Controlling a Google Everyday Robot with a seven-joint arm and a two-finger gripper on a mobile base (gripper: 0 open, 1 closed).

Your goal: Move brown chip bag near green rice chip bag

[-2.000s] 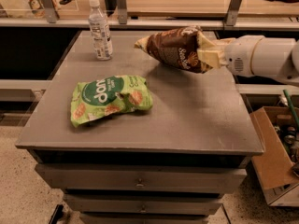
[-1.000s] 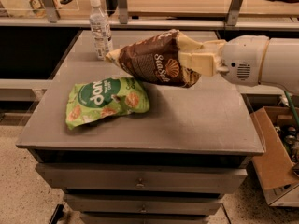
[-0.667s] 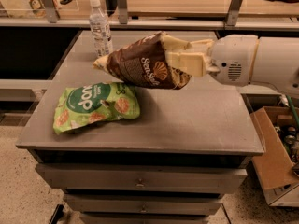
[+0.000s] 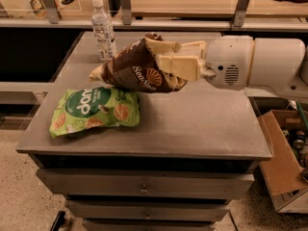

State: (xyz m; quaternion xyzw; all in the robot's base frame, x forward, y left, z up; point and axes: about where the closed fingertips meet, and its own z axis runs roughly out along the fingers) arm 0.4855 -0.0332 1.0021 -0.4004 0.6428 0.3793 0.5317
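Note:
The brown chip bag [image 4: 132, 70], glossy dark brown with a cream end at its left and white script lettering, hangs tilted in the air just above the table. My gripper [image 4: 166, 59] comes in from the right and is shut on the bag's right part, its cream fingers [image 4: 175, 66] clamped across it. The green rice chip bag [image 4: 96, 111] lies flat on the grey table [image 4: 202, 124] at the front left, directly below and to the left of the brown bag's lower end. The two bags are close; whether they touch I cannot tell.
A clear water bottle [image 4: 102, 29] stands upright at the table's back left, just behind the brown bag. A cardboard box [image 4: 284, 167] with items sits on the floor at the right. Drawers run under the tabletop. A rail runs behind the table.
My gripper has carried the brown bag leftward and upward from the table's back right to just above the green bag. The green bag's place in view has shifted slightly.

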